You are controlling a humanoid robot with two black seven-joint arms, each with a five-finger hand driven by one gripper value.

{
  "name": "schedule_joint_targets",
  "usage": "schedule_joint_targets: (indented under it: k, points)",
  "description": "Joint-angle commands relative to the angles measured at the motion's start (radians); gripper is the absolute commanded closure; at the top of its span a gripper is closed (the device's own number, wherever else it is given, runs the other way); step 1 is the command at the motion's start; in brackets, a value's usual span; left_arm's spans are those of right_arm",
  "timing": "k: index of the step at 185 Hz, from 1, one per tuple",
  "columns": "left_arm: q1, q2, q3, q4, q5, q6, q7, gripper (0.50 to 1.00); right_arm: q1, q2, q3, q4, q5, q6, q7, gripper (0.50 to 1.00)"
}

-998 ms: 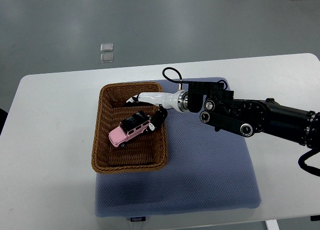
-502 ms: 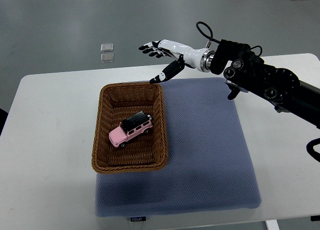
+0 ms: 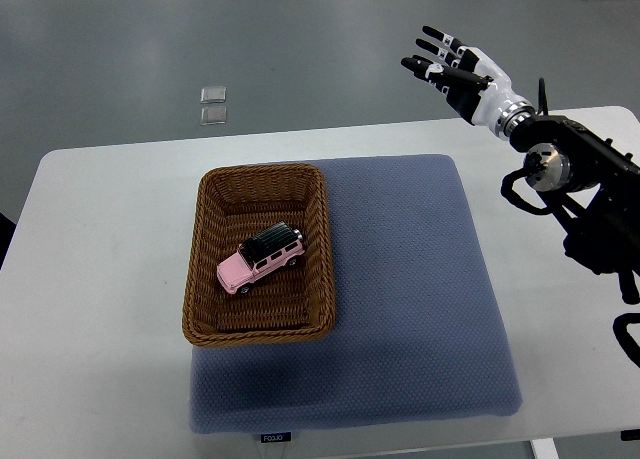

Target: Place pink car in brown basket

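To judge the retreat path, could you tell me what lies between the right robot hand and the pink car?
In the top view, the brown basket's rim, bare blue mat and a strip of white table separate right robot hand from pink car.

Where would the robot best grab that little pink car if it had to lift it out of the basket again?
Probably from above, pinching the pink car across its narrow width, fingers on its two long sides. It lies diagonally in the brown basket, whose walls block a sideways approach.

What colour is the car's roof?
Black, over a pink body; the car lies in the basket, clearest in the top view.
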Motion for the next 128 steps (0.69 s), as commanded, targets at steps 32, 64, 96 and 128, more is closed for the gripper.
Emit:
schedule_joint_targets:
  k: [32, 64, 96, 128]
  points:
    - [0.0, 0.0, 0.0, 0.001, 0.0, 0.0, 0.002, 0.5, -0.116, 0.028, 0.128, -0.002, 0.127, 0.01, 0.03, 0.595]
    - [0.0, 0.0, 0.001, 0.0, 0.0, 0.0, 0.0, 0.5, -0.137, 0.05, 0.147, -0.009, 0.147, 0.009, 0.055, 0.595]
    - [0.0, 0.0, 0.001, 0.001, 0.0, 0.0, 0.0, 0.5, -0.139, 0.051, 0.145, -0.025, 0.147, 0.0, 0.079, 0.593]
    - [0.0, 0.0, 0.0, 0.0, 0.0, 0.0, 0.0, 0.5, -0.14, 0.053, 0.145, -0.026, 0.147, -0.002, 0.082, 0.593]
